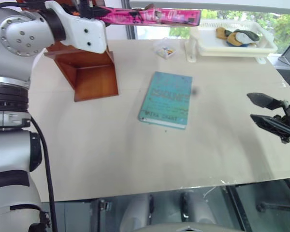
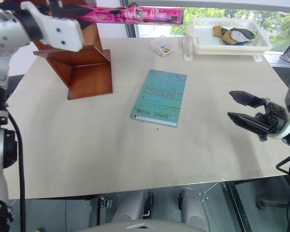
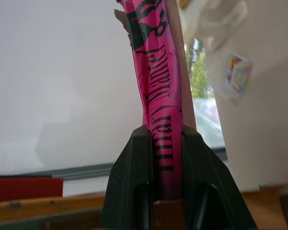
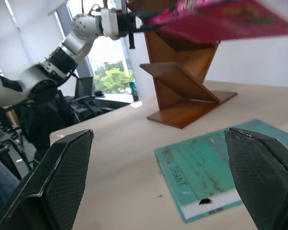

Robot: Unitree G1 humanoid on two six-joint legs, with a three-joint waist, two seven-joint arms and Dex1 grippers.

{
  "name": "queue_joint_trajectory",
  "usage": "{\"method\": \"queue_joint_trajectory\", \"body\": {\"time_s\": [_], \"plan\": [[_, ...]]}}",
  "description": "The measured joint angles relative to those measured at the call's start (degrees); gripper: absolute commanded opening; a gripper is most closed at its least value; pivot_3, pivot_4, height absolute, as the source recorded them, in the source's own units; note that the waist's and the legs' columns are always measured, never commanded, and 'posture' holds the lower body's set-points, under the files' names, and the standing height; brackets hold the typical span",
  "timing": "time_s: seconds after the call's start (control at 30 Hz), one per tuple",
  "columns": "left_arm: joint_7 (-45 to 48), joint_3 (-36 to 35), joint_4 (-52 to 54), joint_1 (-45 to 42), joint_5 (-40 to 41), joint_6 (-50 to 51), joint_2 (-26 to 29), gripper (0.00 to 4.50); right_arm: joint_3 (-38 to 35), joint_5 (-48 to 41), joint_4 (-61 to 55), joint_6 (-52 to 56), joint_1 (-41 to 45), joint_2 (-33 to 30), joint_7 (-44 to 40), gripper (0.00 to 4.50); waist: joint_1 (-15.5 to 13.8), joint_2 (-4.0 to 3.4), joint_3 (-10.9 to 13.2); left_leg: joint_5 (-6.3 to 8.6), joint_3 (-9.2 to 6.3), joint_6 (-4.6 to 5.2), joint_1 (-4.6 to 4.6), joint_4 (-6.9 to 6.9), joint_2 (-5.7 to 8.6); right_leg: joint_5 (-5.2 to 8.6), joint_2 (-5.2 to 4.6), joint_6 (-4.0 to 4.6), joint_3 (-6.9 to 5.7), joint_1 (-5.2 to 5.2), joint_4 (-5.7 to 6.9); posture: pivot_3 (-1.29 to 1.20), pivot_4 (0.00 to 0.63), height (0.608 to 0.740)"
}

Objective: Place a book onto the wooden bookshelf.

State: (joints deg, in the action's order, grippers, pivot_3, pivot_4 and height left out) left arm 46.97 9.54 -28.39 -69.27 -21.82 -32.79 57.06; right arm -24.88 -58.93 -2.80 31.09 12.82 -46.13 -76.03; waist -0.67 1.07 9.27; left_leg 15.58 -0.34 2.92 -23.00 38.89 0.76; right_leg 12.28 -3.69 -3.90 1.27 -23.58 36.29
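Observation:
The bright pink book (image 1: pixel 150 16) hangs level in the air above the far end of the table, reaching out to the right of the wooden bookshelf (image 1: pixel 89 72). My left gripper (image 3: pixel 164 136) is shut on the book's spine end, and the spine's dark lettering (image 3: pixel 158 96) runs up between the fingers. The reddish-brown bookshelf stands at the far left of the table, just below and behind the held book, also seen from the side (image 4: pixel 182 81). My right gripper (image 1: pixel 261 108) hovers open over the table's right edge, holding nothing.
A thin teal book (image 1: pixel 166 99) lies flat in the middle of the table. A white plastic basket (image 1: pixel 200 46) with a few items sits at the far right, and a small clear packet (image 1: pixel 165 50) lies beside it. A window runs behind the table.

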Motion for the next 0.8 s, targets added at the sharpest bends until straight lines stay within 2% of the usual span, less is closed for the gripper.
{"method": "queue_joint_trajectory", "body": {"time_s": [0.23,0.4,0.8], "plan": [[0.7,0.0,-0.5,0.0,-1.7,1.6,4.1,0.26,0.0,-1.8,3.1,3.4,5.5,-1.2,-3.1,4.50,0.0,0.00,0.0,0.00,-0.01,0.00,0.00,0.03,-0.01,0.00,0.00,0.00,-0.02,0.00,0.06,0.00,0.150,0.740],[0.7,0.1,-4.7,0.0,-4.0,1.5,8.3,0.26,0.2,-1.6,4.1,3.9,7.9,-1.2,-4.1,4.50,0.3,-0.02,0.0,0.00,0.00,0.00,0.00,0.03,-0.02,0.01,0.04,0.00,-0.02,-0.02,0.08,0.00,0.150,0.740],[3.5,-0.6,-6.6,1.2,-1.5,2.3,11.0,0.26,1.5,0.8,5.8,4.8,10.0,-2.6,-6.4,4.50,0.1,-0.01,0.0,0.01,0.02,0.01,-0.01,0.12,-0.06,0.01,0.03,0.00,-0.02,-0.03,0.15,0.00,0.150,0.740]]}}
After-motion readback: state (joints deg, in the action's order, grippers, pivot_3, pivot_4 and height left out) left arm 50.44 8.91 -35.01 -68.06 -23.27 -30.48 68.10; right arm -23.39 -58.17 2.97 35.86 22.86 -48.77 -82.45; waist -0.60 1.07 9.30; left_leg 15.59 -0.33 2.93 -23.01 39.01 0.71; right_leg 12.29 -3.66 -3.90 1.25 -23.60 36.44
